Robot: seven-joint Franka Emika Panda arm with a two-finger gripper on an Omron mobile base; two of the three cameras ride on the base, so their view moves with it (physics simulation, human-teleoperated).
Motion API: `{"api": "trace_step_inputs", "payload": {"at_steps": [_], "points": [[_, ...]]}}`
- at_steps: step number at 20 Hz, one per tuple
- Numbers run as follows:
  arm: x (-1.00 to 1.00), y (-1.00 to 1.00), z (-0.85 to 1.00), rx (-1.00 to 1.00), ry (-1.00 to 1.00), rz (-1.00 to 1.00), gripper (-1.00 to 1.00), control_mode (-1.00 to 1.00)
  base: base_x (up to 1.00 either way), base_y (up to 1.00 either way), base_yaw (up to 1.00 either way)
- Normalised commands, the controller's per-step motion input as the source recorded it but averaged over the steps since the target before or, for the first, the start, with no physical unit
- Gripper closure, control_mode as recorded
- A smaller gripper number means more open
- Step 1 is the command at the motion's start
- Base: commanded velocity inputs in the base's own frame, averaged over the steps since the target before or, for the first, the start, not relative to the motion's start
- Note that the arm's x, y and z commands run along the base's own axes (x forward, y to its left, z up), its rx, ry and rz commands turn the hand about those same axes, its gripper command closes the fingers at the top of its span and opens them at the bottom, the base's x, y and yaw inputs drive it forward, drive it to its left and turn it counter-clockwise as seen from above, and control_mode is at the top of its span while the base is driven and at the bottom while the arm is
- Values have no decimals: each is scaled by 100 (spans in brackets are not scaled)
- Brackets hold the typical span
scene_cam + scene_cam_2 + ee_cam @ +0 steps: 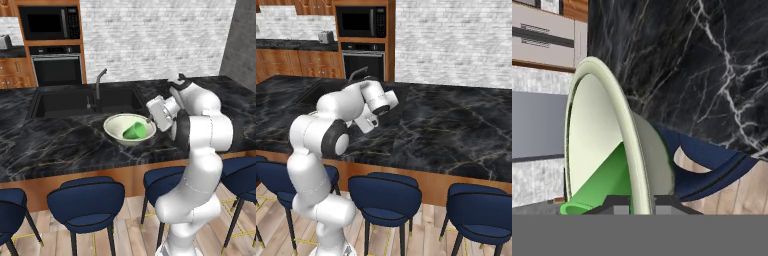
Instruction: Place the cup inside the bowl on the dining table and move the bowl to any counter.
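- Left base view: the bowl (121, 131), cream to pale green and glossy, is at the near part of the black veined marble table (55, 145), just in front of the built-in dark sink (65, 102) and its faucet (99, 82).
- The green cup (135, 131) lies on its side inside the bowl, toward the bowl's right half.
- The white arm reaches in from the lower right, and the gripper (149, 120) meets the bowl's right rim; the fingertips themselves are too small here to make out.
- Blue stools (86, 200) stand along the near edge of the table, and a built-in oven (56, 65) with a microwave (49, 22) above it stands at the far wall.
- Right base view: the arm's bulk hides the bowl and the cup; the table (456, 125) stretches off to the right, and the wooden-drawered wall counter (291, 46) runs along the back at the upper left.
- Hand view: the gripper (643, 204) has its jaws clamped on the bowl (597, 130), one dark fingertip inside the rim and one outside, the thin rim between them.
- The cup (604, 182) rests against the bowl's inner wall, just beside the inner fingertip.
- Beyond the bowl lie the marble table (687, 60) and a blue stool (707, 165).
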Motion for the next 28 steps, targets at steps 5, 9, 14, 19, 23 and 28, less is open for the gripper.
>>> {"api": "trace_step_inputs", "payload": {"at_steps": [5, 9, 14, 19, 23, 28], "points": [[-63, -24, 3, 0, -8, 0, 100, -100, 0, 0, 0], [-56, -24, 2, 0, -6, 0, 100, -100, 0, 0, 0], [-48, -14, 1, 0, -4, 0, 100, -100, 0, 0, 0], [-4, -1, 0, 0, 0, 0, 100, -100, 0, 0, 0], [0, 0, 0, 0, 0, 0, 100, -100, 0, 0, 0], [0, 0, 0, 0, 0, 0, 100, 100, 0, 0, 0]]}}
